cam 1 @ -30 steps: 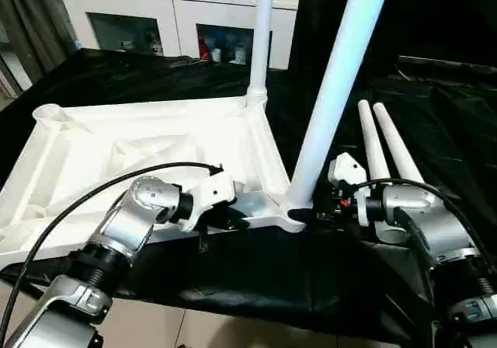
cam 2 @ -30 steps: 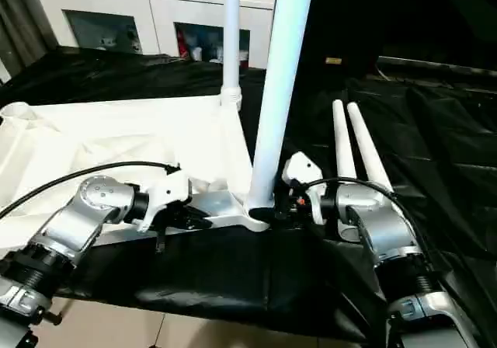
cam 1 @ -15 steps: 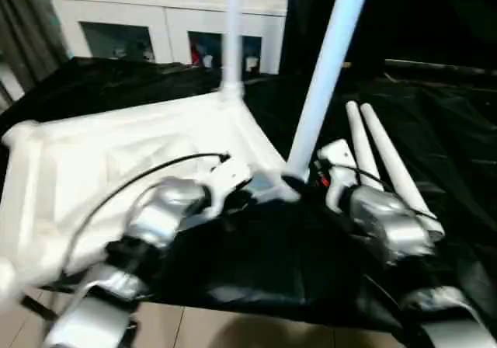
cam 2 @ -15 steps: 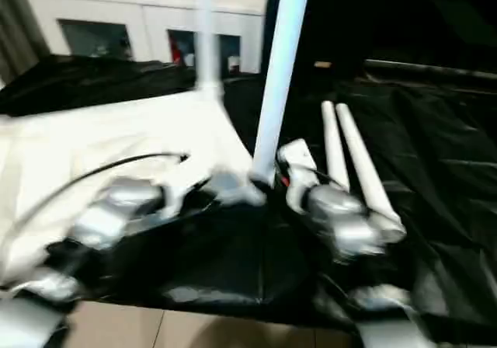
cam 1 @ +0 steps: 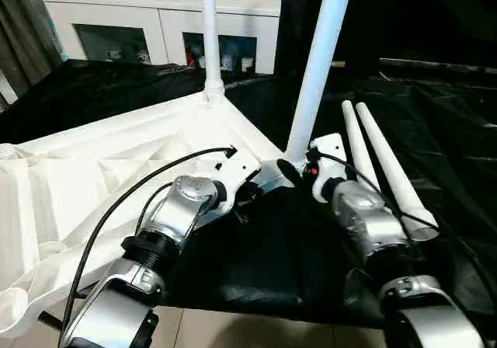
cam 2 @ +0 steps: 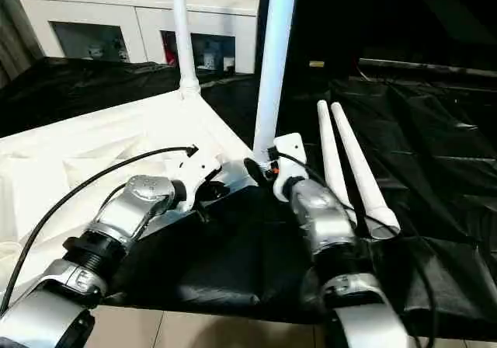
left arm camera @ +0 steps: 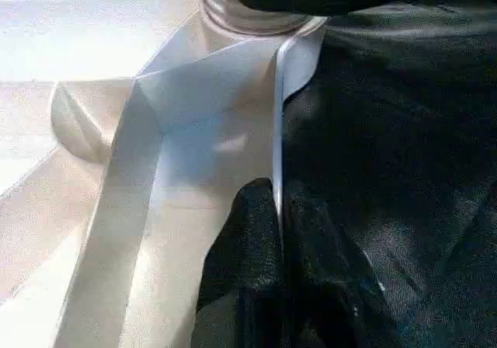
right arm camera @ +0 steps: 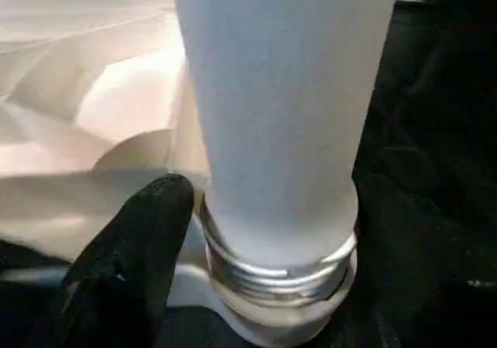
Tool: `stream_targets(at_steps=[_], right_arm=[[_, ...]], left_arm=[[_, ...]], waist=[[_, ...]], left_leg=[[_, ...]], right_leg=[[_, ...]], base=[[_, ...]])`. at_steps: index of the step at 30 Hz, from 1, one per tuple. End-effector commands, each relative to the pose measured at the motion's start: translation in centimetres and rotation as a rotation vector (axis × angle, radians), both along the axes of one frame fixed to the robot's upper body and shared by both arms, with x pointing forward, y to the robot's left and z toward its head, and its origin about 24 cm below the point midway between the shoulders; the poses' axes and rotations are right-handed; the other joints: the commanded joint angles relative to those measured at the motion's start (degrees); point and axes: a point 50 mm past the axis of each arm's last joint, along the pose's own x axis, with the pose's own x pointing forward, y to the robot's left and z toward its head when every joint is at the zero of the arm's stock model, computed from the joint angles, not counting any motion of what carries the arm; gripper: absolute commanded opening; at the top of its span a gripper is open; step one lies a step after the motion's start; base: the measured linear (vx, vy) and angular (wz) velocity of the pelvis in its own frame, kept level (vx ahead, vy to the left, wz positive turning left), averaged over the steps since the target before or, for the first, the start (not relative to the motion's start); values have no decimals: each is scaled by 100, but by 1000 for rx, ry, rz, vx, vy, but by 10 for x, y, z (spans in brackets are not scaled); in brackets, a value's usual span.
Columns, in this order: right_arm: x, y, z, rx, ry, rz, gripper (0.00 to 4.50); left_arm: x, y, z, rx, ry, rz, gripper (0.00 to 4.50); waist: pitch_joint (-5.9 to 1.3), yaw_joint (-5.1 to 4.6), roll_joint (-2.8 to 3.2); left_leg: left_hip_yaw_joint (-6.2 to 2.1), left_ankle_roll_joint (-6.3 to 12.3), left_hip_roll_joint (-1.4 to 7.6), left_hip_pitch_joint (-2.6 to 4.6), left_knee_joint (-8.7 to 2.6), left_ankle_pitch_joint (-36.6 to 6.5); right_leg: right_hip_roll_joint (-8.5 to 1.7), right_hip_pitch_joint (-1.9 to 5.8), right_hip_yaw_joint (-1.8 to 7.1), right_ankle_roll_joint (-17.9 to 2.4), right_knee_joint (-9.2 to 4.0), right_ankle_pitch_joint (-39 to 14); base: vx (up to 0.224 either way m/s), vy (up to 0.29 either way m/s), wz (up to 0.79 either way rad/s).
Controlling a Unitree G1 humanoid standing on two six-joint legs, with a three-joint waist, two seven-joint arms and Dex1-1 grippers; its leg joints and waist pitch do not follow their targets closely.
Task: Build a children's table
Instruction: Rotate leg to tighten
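Leg [cam 1: 318, 68] 2 of 4 being seated: tabletop [cam 1: 93, 177] edge pinched by left gripper [left arm camera: 276, 231], right gripper [right arm camera: 256, 231] fingers apart around leg base; next, probably tighten, then fetch spare legs [cam 1: 380, 161].

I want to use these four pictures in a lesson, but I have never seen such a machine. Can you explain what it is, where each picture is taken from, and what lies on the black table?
It is a humanoid robot with two silver arms. Two pictures come from its head, looking down; two come from cameras on its wrists. On the black-draped work table lies a white plastic tabletop, ribbed underside up. Two white tube legs already stand in its corners; two loose legs lie beside it. The left gripper pinches the tabletop's edge. The right gripper sits at the near standing leg's base, a black finger beside it.
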Motion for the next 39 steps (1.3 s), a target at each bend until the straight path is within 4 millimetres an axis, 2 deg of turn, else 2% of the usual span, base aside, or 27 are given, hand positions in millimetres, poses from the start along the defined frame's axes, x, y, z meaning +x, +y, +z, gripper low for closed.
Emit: stream_targets(at_steps=[1, 3, 4, 5, 9, 13, 14, 21, 23, 25, 28, 31, 39], right_arm=[[-9, 14, -1, 24, 6, 183, 362], [-11, 5, 3, 17, 2, 228, 362], [-13, -3, 5, 5, 1, 263, 362], [-14, -7, 6, -1, 1, 279, 362], [-24, -26, 12, -46, 15, 418, 362], [-32, -29, 15, -62, 29, 512, 362], [-33, -29, 16, -64, 30, 521, 362], [-42, -26, 14, -111, 56, 646, 362], [-43, -25, 13, -111, 62, 654, 329], [-44, -24, 12, -110, 68, 661, 325], [-46, -24, 11, -111, 73, 666, 289], [-46, -26, 9, -108, 82, 663, 275], [-49, -31, -3, -69, 112, 591, 266]], left_arm=[[-1, 0, 9, -58, -53, -48, 0], [-5, 4, 9, -59, -55, -106, 0], [-7, 9, 8, -53, -47, -137, 0], [-8, 11, 8, -48, -41, -148, 0], [-26, 21, 10, -68, 4, -351, 0], [-33, 25, 11, -64, 31, -416, 0], [-33, 25, 11, -64, 34, -420, 0], [-37, 28, 12, -70, 42, -460, 0], [-38, 28, 12, -70, 42, -464, 0], [-38, 27, 12, -68, 41, -464, 0], [-38, 27, 12, -67, 40, -464, 0], [-38, 28, 12, -66, 38, -463, 0], [-36, 27, 11, -75, 28, -433, 0]], waist=[[-366, 38, -63], [-372, 39, -70], [-370, 40, -49], [-377, 40, -55], [-363, 49, -28], [-359, 109, -13], [-354, 109, -18], [-342, 198, -34], [-340, 203, -43], [-345, 206, -44], [-354, 208, -51], [-353, 209, -54], [-356, 210, -70]], left_leg=[[9, 499, 76, -84, -385, -684], [13, 611, 80, -94, -373, -549], [5, 622, 81, -95, -379, -534], [9, 647, 85, -95, -371, -518], [4, 634, 123, -61, -389, -615], [30, 621, 143, -12, -392, -668], [29, 607, 145, -22, -396, -665], [28, 450, 128, -28, -410, -740], [23, 433, 130, -34, -414, -719], [21, 432, 130, -33, -413, -686], [23, 442, 122, -43, -404, -639], [24, 457, 119, -43, -401, -609], [25, 478, 120, -44, -398, -580]], right_leg=[[-296, 411, 281, -1000, -450, -1454], [-302, 415, 287, -1085, -425, -1239], [-302, 417, 278, -1100, -424, -1236], [-299, 414, 282, -1128, -415, -1189], [-304, 395, 289, -1199, -417, -1211], [-287, 362, 305, -1322, -392, -1058], [-286, 367, 306, -1335, -383, -1033], [-306, 372, 309, -1102, -432, -1473], [-304, 375, 309, -1076, -428, -1489], [-303, 372, 310, -1073, -426, -1452], [-300, 382, 308, -1078, -413, -1372], [-299, 381, 305, -1060, -414, -1382], [-297, 382, 304, -1070, -408, -1359]], base=[[0, 0, 0], [0, 0, 0], [0, 0, 0], [0, 0, 0], [0, 0, 0], [0, 0, 0], [0, 0, 0], [0, 0, 0], [0, 0, 0], [0, 0, 0], [0, 0, 0], [0, 0, 0], [0, 0, 0]])
